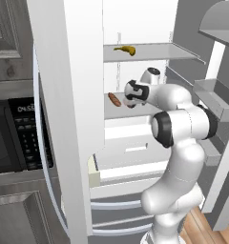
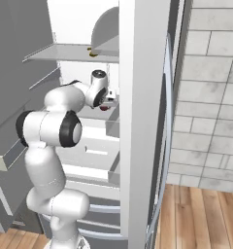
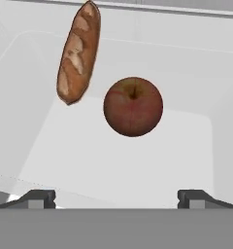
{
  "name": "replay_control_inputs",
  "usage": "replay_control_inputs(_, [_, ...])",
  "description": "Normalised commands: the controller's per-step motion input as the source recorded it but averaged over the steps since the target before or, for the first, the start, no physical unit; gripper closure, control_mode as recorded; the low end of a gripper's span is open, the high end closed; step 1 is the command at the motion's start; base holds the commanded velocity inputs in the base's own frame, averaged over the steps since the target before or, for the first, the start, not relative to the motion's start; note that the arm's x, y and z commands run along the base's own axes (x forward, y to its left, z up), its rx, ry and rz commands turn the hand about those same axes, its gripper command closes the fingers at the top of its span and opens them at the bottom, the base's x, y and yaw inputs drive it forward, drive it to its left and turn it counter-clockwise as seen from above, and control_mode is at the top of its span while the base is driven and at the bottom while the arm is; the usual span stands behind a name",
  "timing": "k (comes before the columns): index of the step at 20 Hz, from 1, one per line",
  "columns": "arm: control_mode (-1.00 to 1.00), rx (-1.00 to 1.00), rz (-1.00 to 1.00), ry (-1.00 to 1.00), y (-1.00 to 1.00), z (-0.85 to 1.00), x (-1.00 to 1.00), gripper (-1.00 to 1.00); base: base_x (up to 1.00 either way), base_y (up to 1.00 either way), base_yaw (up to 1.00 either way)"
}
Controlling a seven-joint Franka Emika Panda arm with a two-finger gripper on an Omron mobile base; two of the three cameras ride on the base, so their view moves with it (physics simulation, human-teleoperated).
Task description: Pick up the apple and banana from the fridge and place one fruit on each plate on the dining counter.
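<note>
Tool (image 3: 116,197) wide open, apple (image 3: 133,106) apart ahead, brown roll (image 3: 79,52) beside it, bare shelf (image 3: 113,160) between

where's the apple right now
In the hand view the apple sits on the white fridge shelf, centred ahead of the open fingers, with the brown roll just to its left.

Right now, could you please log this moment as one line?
phase: reaching into fridge | gripper: open above apple | bread roll: beside apple | banana: upper shelf

Dark red apple (image 3: 133,107), brown roll (image 3: 78,52)
</note>
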Motion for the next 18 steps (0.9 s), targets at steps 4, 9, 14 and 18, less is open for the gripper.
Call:
replay_control_inputs(4, [-1.0, 0.0, 0.0, 0.0, 0.0, -0.2, 0.36, -1.0, 0.0, 0.0, 0.0])
replay_control_inputs(9, [-1.0, 0.0, 0.0, 0.0, 0.0, -0.13, 0.37, -1.0, 0.0, 0.0, 0.0])
replay_control_inputs(14, [-1.0, 0.0, 0.0, 0.0, 0.0, -0.15, 0.4, -1.0, 0.0, 0.0, 0.0])
replay_control_inputs(18, [-1.0, 0.0, 0.0, 0.0, 0.0, -0.18, 0.4, -1.0, 0.0, 0.0, 0.0])
